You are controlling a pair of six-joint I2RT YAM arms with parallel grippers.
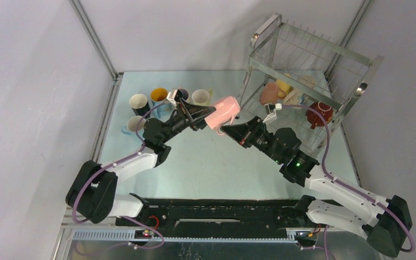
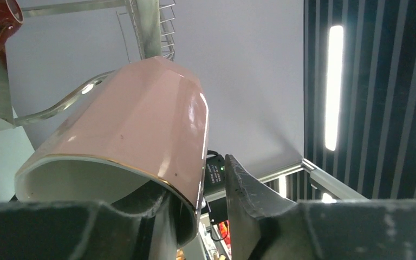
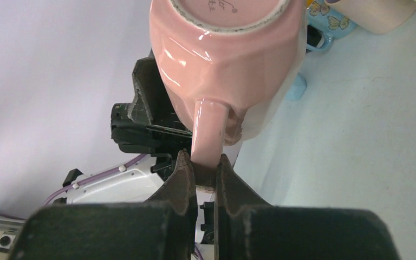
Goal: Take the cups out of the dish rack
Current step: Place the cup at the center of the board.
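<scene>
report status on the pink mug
right gripper shut on pink mug handle. left gripper fingers straddle its rim, gap showing, not clamped. mug mid-air beside dish rack; more cups in rack.

Grey walls (image 1: pixel 32 81), aluminium corner posts (image 1: pixel 95 40), pale green tabletop (image 1: pixel 206 170), dark slatted ceiling (image 2: pixel 384 108), strip light (image 2: pixel 333 86)

I see the pink cup (image 1: pixel 223 112) at mid-frame, between my left gripper (image 1: pixel 205 115) and right gripper (image 1: pixel 232 128), just left of the dish rack (image 1: pixel 314 59).
</scene>
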